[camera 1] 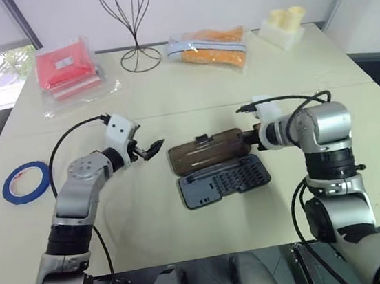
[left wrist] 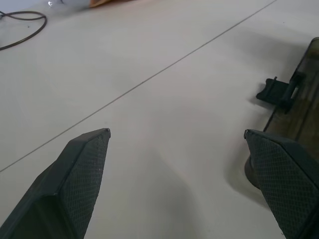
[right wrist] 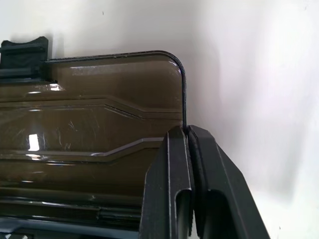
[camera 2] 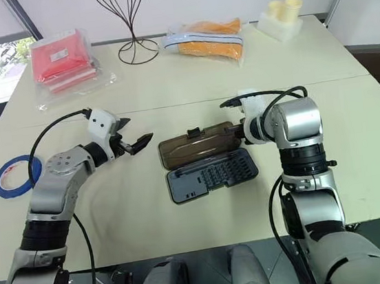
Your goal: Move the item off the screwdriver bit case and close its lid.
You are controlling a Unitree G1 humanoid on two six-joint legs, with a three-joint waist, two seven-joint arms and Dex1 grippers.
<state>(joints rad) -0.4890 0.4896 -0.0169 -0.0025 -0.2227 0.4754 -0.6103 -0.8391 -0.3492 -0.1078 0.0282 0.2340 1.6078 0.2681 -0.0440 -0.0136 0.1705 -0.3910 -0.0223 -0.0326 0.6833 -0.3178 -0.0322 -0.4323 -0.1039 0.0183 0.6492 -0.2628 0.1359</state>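
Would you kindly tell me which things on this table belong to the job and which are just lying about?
Job:
blue tape roll, already off the case
screwdriver bit case
lid, lying open

Lying about:
red packet
wire stand
orange packet
cream block

Two silver-grey metal arms, built of rounded cylindrical segments with black bands at the joints, each end in a white plastic wrist block. A thin black cable loops free from each wrist back along its arm. The left gripper (camera 1: 151,149) and the right gripper (right wrist: 187,149) carry matte black fingers — wedge-shaped, their inner pads (left wrist: 87,172) covered in a fine diamond-grid texture.
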